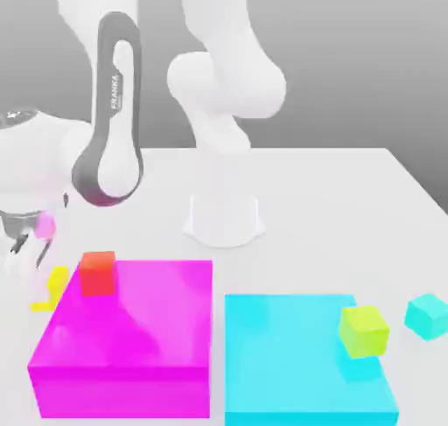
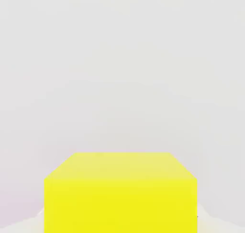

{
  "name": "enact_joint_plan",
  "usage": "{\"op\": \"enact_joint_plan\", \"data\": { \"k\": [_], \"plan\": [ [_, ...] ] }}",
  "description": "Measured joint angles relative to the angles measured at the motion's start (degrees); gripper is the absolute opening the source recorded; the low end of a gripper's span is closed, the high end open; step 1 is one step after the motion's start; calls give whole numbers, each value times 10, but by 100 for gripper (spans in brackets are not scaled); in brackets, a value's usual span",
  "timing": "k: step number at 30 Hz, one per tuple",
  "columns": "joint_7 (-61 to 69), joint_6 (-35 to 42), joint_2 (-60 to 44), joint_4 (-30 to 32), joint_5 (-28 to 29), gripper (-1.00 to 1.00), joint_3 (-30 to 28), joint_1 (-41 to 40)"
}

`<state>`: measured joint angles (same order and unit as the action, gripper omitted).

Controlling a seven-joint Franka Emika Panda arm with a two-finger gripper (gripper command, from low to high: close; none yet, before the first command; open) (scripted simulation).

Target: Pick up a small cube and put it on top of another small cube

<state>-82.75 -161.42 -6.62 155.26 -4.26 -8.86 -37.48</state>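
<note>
End effector low over counter at exterior view's left edge, grip state impossible to tell. Yellow cube just beneath, beside magenta block carrying red cube. Teal cube near opposite edge, beside cyan block bearing lime cube.

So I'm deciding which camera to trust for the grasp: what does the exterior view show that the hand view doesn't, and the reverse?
Exterior view alone: the white robot arm, the gripper low at the exterior view's left, the small red cube on the large flat magenta block, the lime yellow-green cube on the large flat cyan block, and the small teal cube on the white table.

Hand view alone: the small bright yellow cube's broad faces, close up.

Both: that yellow cube, lying beside the magenta block in the exterior view.
</note>
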Motion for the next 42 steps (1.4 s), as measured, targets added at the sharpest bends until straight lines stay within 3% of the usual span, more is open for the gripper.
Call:
{"op": "enact_joint_plan", "data": {
  "k": [6,9,29,34,39,40,42],
  "plan": [
    [102,27,10,-58,-109,-100,62,2],
    [87,41,15,-82,-128,-100,105,61],
    [-391,113,23,-107,21,-100,318,509],
    [-506,117,18,-100,74,-100,343,587],
    [-574,53,-57,-105,156,-100,307,614],
    [-587,39,-75,-106,173,100,296,622],
    [-587,39,-75,-106,173,100,296,622]
  ]
}}
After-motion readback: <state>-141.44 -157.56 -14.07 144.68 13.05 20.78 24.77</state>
